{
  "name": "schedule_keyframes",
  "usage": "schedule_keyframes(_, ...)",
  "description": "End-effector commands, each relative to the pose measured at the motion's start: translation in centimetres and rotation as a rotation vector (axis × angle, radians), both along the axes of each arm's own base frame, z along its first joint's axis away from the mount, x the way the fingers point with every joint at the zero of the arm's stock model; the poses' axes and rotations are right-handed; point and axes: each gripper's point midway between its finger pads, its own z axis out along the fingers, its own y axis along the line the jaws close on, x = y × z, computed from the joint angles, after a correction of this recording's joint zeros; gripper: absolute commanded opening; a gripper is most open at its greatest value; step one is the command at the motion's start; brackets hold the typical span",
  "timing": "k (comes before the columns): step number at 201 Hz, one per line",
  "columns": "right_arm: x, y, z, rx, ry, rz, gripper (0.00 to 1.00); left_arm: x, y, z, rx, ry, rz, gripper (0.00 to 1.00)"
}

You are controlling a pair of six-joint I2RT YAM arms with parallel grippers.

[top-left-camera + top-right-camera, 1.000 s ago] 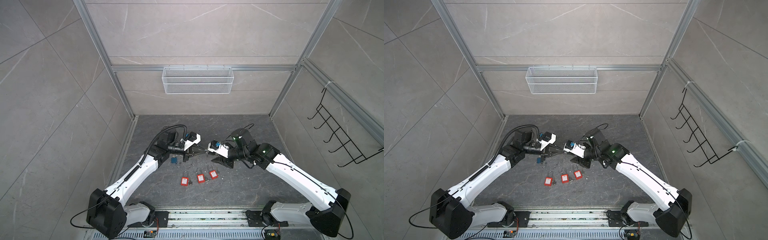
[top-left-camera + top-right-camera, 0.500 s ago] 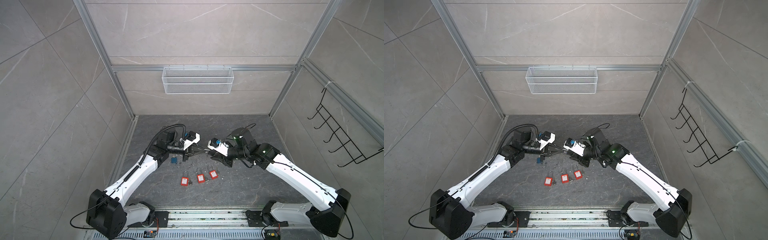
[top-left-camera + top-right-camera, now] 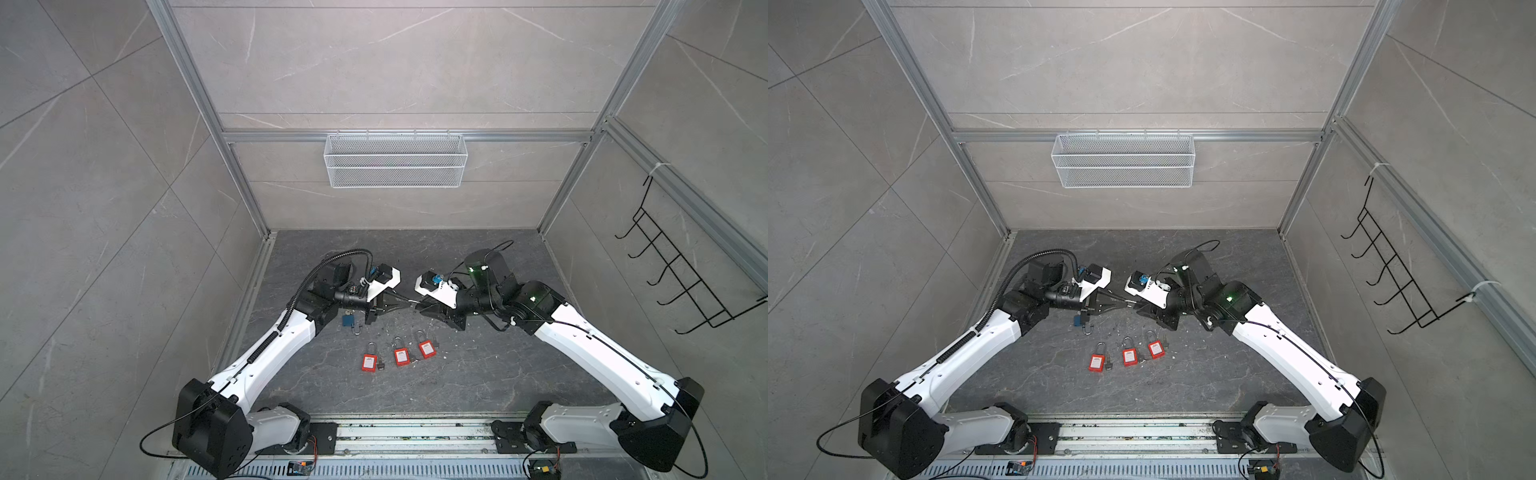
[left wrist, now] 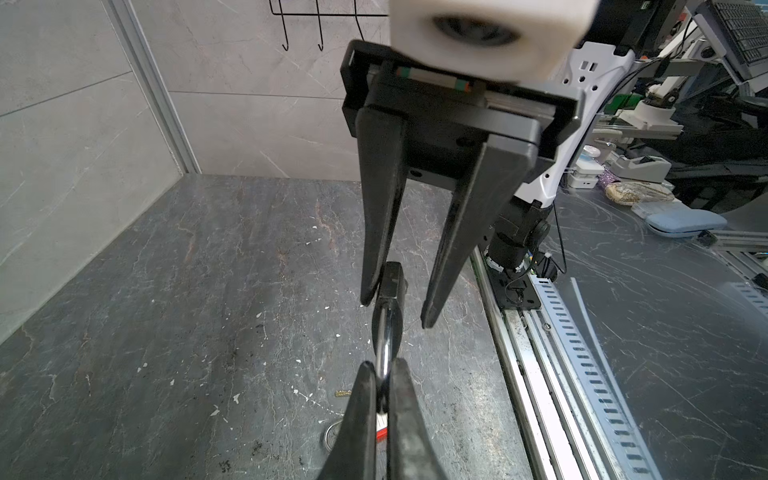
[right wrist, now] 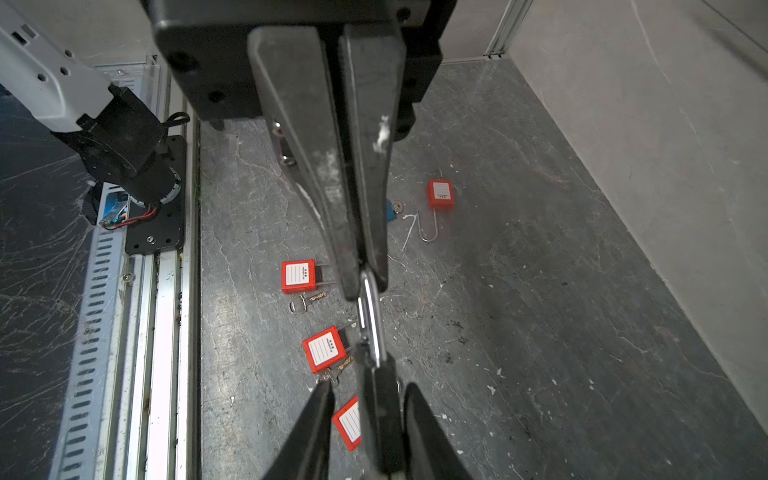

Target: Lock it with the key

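Half-spread, straddles black padlock's [image 4: 394, 282] body with right gripper [image 4: 397, 309], unclamped; pinches its shackle [image 4: 384, 340] tight in left gripper [image 4: 382, 368], aloft above red padlocks [image 3: 401, 356] on floor [image 3: 478, 374].

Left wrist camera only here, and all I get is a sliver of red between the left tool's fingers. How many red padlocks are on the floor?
Observer: Three red plastic padlocks lie in a row on the dark stone floor.
Operator: Any more?
Observer: A fourth red padlock, its silver shackle open, shows only in the right wrist view.
Operator: Other colours?
Observer: One blue padlock, by the wrist of the left arm.
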Motion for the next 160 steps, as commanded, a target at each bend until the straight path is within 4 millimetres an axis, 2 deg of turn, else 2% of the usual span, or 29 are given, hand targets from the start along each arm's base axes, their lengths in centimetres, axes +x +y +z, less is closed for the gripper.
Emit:
schedule_keyframes(1, -0.9, 0.1, 0.0, -0.023, 0.028, 0.044, 0.24, -0.9, 0.3, 1.7, -0.04, -0.067, -0.035, 0.0)
schedule_keyframes(15, -1.0, 0.0, -0.3, -0.036, 0.039, 0.047, 0.22, -0.9, 0.3, 1.8, -0.041, -0.072, -0.035, 0.0)
schedule_keyframes(37, -1.0, 0.2, -0.2, -0.032, 0.038, 0.052, 0.13, -1.0, 0.2, 1.9, -0.043, -0.067, -0.04, 0.0)
schedule_keyframes(52, -0.8, 0.3, 0.4, -0.018, 0.021, 0.057, 0.05, -1.0, 0.1, 1.7, -0.04, -0.056, -0.042, 0.0)
schedule_keyframes(71, -0.9, 0.6, 1.4, 0.005, 0.003, 0.076, 0.0, -1.6, -0.3, 1.4, -0.034, -0.051, -0.055, 0.0)
schedule_keyframes(116, -1.9, 1.8, 3.2, 0.052, 0.045, 0.155, 0.0, -2.5, -1.2, 1.1, -0.033, -0.053, -0.079, 0.0)
schedule_keyframes(160, -1.5, 2.9, 4.4, 0.088, 0.021, 0.192, 0.0, -3.7, -2.4, 1.0, -0.037, -0.045, -0.114, 0.0)
